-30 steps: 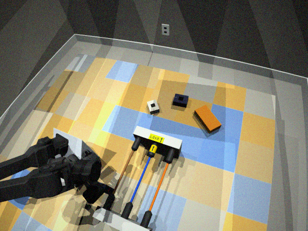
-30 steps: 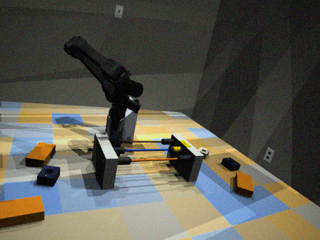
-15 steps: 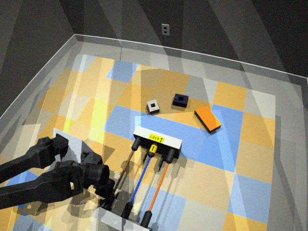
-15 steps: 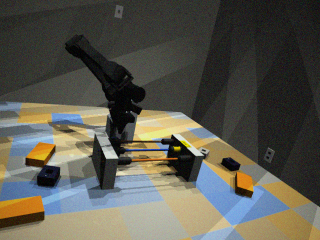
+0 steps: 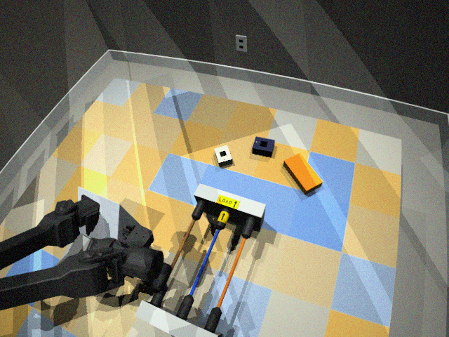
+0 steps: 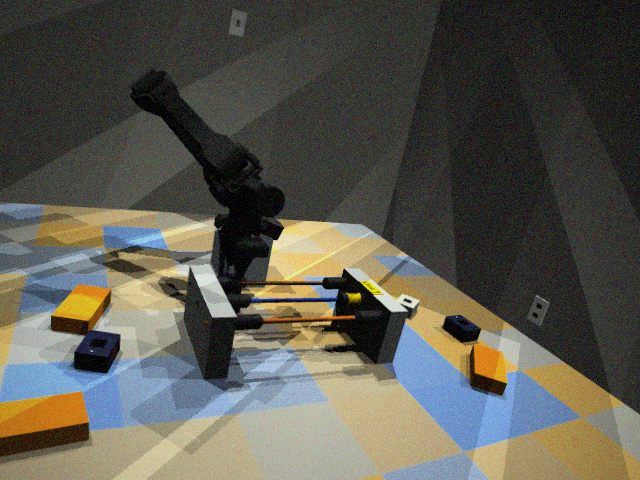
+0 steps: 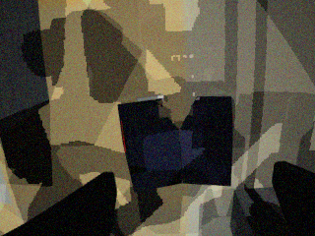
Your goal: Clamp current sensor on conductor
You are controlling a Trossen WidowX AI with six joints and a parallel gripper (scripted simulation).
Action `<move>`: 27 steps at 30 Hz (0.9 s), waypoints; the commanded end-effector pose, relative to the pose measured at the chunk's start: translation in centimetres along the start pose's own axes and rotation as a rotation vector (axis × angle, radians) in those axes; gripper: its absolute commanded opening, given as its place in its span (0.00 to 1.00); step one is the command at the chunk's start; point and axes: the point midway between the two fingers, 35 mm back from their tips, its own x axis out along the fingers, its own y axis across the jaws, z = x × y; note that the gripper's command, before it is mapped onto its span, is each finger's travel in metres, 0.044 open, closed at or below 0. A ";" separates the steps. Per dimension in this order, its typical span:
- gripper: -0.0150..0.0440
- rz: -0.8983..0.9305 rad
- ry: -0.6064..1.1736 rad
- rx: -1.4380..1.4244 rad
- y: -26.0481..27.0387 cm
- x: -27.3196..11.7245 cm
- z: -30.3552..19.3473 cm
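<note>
The open split-core sensor (image 7: 167, 152) is dark navy, with its two halves spread and a notch between them at the top in the wrist view. I cannot make out its arrow, and it is hidden in the top and exterior views. My gripper (image 7: 195, 178) is open, its two dark fingers either side of the sensor's lower end, with gaps on both sides. In the top and exterior views its fingertips are hard to make out beside the frame. The blue conductor (image 5: 205, 261) (image 6: 294, 300) carries a yellow arrow sleeve (image 5: 222, 217) (image 6: 353, 297) near the yellow LOAD label (image 5: 228, 201) (image 6: 371, 287).
Brown (image 5: 184, 245) (image 6: 289, 283) and orange conductors (image 5: 231, 274) (image 6: 305, 319) flank the blue one between two upright end blocks. A white block (image 5: 222, 159), a navy block (image 5: 262, 148) and an orange block (image 5: 302, 172) lie beyond. More orange and navy blocks show left in the exterior view.
</note>
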 end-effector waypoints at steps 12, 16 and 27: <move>0.80 0.006 0.010 -0.008 0.4 2.6 -0.2; 0.80 0.006 0.011 -0.008 0.5 2.8 -0.2; 0.67 0.002 0.007 0.000 0.2 2.5 -0.2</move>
